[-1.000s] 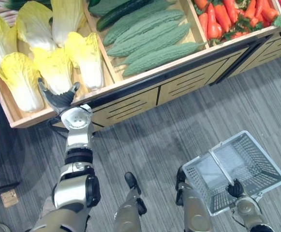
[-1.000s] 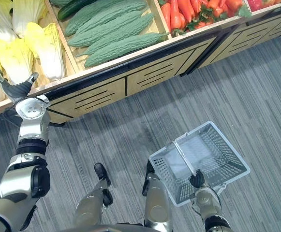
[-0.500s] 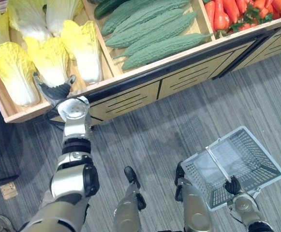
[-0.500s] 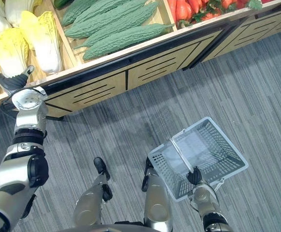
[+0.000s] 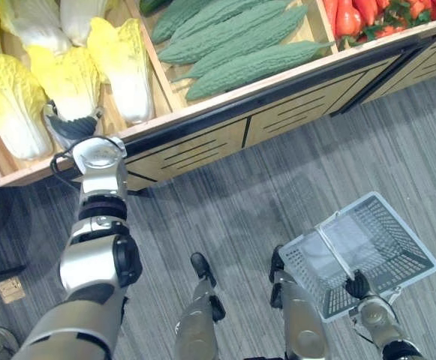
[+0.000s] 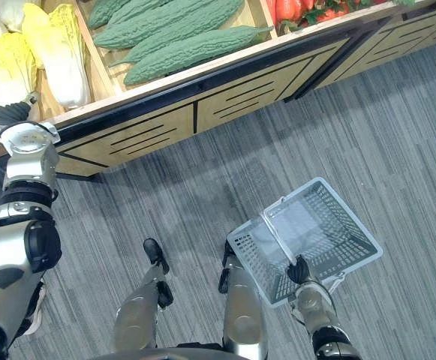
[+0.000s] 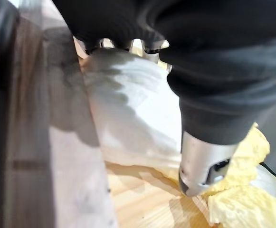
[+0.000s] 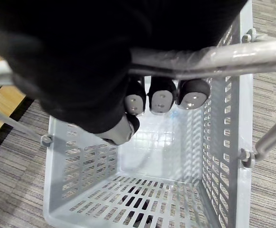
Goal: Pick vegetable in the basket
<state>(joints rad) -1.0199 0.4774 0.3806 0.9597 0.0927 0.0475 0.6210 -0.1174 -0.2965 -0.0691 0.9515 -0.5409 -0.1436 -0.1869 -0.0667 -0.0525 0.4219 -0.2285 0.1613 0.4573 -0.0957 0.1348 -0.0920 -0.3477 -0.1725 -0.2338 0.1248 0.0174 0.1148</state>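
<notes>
1. Left hand (image 5: pixel 71 126) rests on the cabbage (image 5: pixel 69 79), at its white base, fingers loose, thumb out.
2. The cabbage runs lengthwise away from it in the shelf (image 5: pixel 202 112).
3. Right hand (image 5: pixel 358 286) is curled round the basket (image 5: pixel 407 228) handle, well apart.

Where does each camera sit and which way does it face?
Left eye view: on the head, looking down at the produce stand; left hand and right hand show.
Right eye view: beside it; shares the basket and both hands.
Left wrist view: left wrist, along that hand at a cabbage.
Right wrist view: right wrist, past the right hand gripping the handle into the basket.
</notes>
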